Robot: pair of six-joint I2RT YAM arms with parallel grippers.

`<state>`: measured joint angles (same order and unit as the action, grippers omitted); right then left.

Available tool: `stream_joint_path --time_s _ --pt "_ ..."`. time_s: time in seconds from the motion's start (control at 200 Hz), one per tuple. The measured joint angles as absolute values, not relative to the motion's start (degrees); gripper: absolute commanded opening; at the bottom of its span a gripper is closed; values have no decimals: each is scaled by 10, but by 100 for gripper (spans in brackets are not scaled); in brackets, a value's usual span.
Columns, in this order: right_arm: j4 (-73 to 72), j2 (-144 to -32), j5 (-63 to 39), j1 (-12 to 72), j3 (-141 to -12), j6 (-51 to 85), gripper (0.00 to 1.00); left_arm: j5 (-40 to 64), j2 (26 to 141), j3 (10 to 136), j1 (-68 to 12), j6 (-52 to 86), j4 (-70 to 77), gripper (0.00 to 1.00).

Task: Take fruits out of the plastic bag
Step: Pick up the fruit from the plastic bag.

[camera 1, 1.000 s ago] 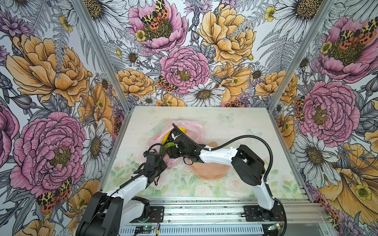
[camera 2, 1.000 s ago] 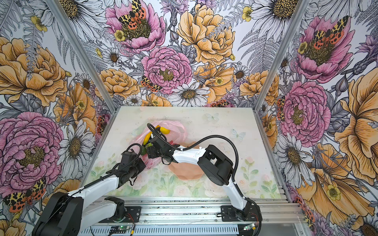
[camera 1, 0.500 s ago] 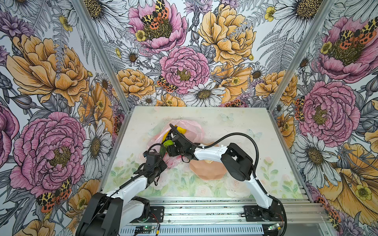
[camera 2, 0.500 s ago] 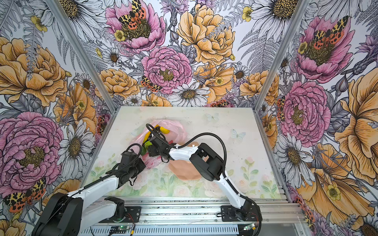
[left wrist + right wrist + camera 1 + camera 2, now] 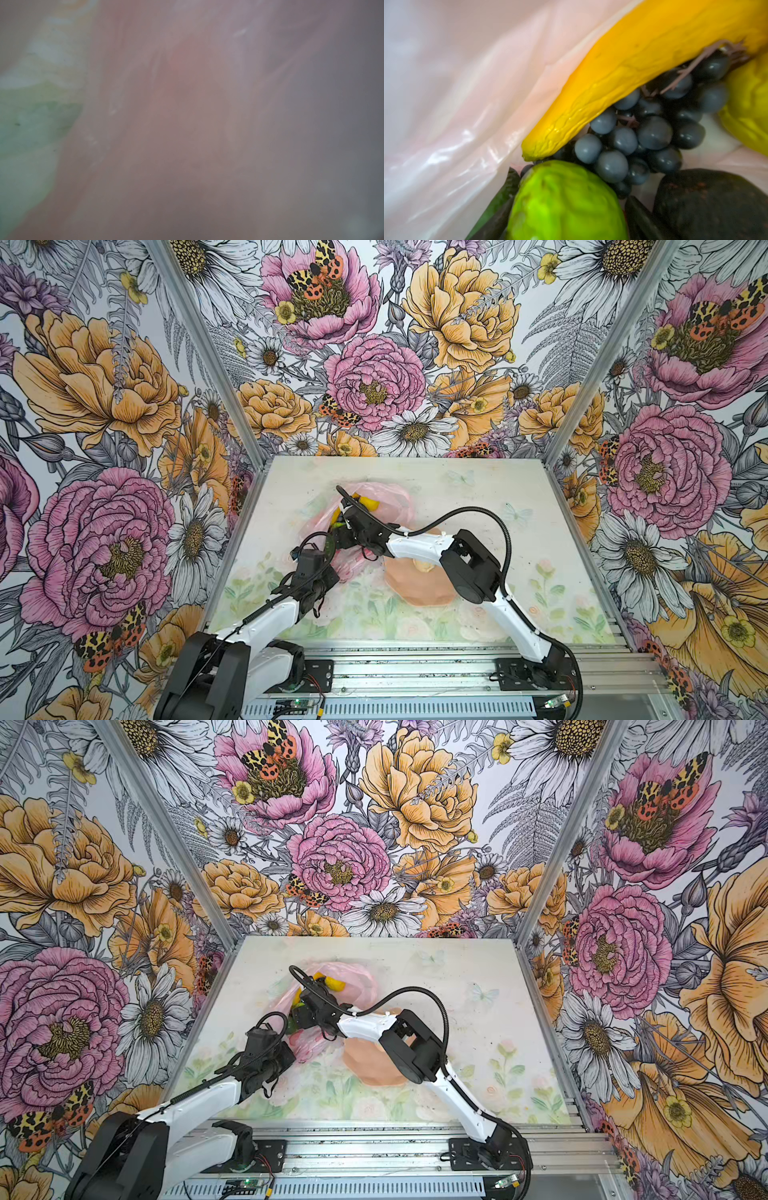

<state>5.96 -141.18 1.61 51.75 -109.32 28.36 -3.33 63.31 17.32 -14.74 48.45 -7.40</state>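
The left end effector (image 5: 326,574) is pressed together at the near edge of the plastic bag (image 5: 390,499) (pink film smothers its camera). The bag lies on the bench (image 5: 478,489), and inside it the right end effector (image 5: 336,527) has its fingers (image 5: 639,218) spread either side of the lime-green ball (image 5: 562,203).

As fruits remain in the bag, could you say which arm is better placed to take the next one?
Right, probably: the right gripper is open inside the plastic bag, flanking the lime-green ball. The left gripper is shut at the bag's edge, facing only film.
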Motion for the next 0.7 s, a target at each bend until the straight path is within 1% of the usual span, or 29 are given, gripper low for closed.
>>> stream_joint_path --time_s 0.165,0.325,0.425,0.701 --pt "61 -1419 14 517 -1098 274 78 -33 633 173 -147 481 -74 0" --pt "62 -1419 12 517 -1099 270 65 -33 633 173 -147 481 -74 0" --pt "62 -1419 8 517 -1099 269 61 -33 633 173 -147 481 -74 0" --pt "68 -1382 6 520 -1048 265 57 -32 635 173 -146 480 -74 0"
